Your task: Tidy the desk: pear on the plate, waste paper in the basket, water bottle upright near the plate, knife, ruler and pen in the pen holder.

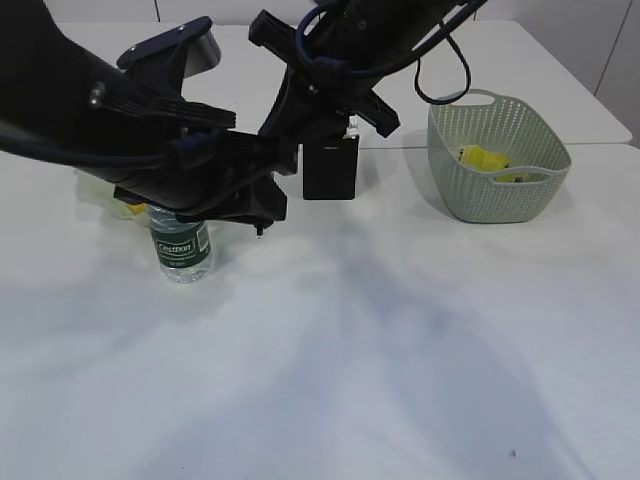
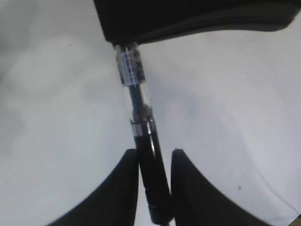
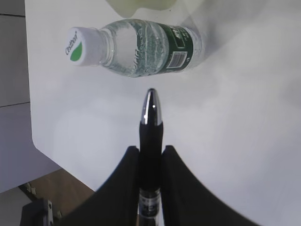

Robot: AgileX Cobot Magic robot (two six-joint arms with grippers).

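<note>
Pen (image 3: 150, 127), glossy black barrel with chrome tip and clear section, held above the matte white desk (image 1: 400, 360); right gripper (image 3: 149, 155) jaws clenched on it; left gripper (image 2: 154, 160) jaws flank the barrel, contact uncertain; ribbed clear water bottle (image 1: 180, 250) upright; woven-look basket (image 1: 497, 160) holds zigzag waste paper (image 1: 480, 157); square black pen holder (image 1: 331, 167) behind.
</note>
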